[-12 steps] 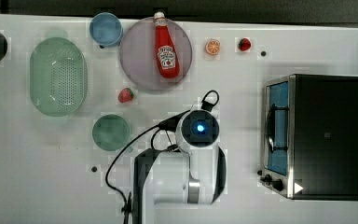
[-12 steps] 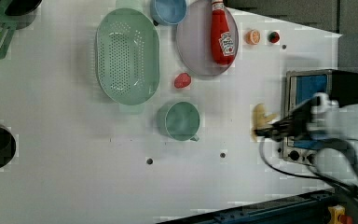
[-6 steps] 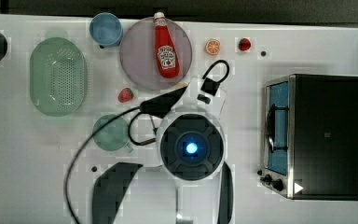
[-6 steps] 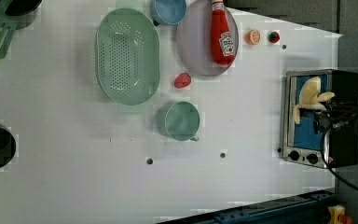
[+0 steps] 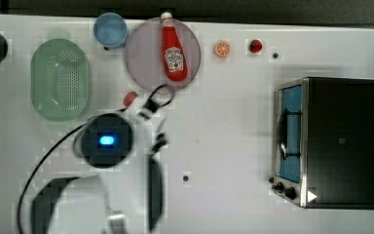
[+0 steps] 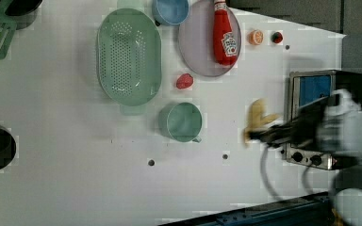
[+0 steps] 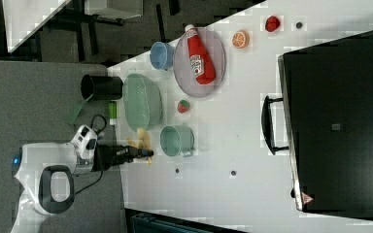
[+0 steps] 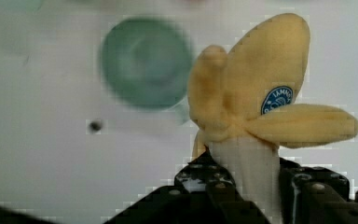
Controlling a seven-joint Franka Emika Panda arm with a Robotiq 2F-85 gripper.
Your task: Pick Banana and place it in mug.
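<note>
The gripper [image 8: 242, 186] is clamped on the banana [image 8: 251, 102], its black fingers [image 8: 200, 179] pressed against the pale stem while the yellow peel flaps spread out beyond them. The banana is held off the table; in the left view it [image 6: 257, 120] sits to the right of the mug [image 6: 181, 122], apart from it, with the gripper [image 6: 264, 135] reaching in from the left view's right. In the right view the banana [image 7: 143, 141] is just to the left of the mug [image 7: 175, 141]. It appears to be above the table rather than over the mug's mouth, though height is hard to judge. The mug stands upright near a strawberry [image 6: 184, 81] and a green basket [image 6: 128, 56].
</note>
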